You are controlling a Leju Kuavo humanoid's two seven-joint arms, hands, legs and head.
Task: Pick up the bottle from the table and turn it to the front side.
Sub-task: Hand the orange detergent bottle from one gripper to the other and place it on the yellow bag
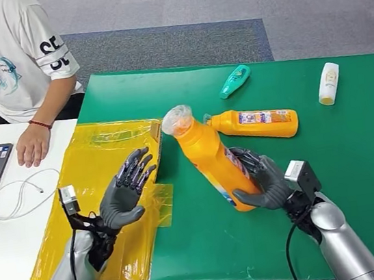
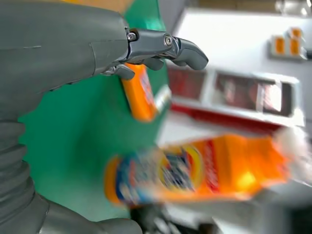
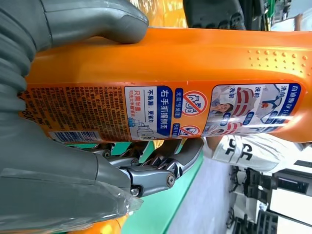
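The orange bottle (image 1: 212, 159) tilts over the green mat (image 1: 354, 159), base gripped in the right hand (image 1: 260, 180). Just beyond lies a second orange bottle (image 1: 254, 123) — touching it, perhaps. The left hand (image 1: 125, 191) hovers spread over yellow plastic (image 1: 94, 159).

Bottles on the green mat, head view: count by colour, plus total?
Orange: 2, one held tilted by the right hand, one lying flat.
Teal: 1.
White: 1.
Total: 4 bottles.
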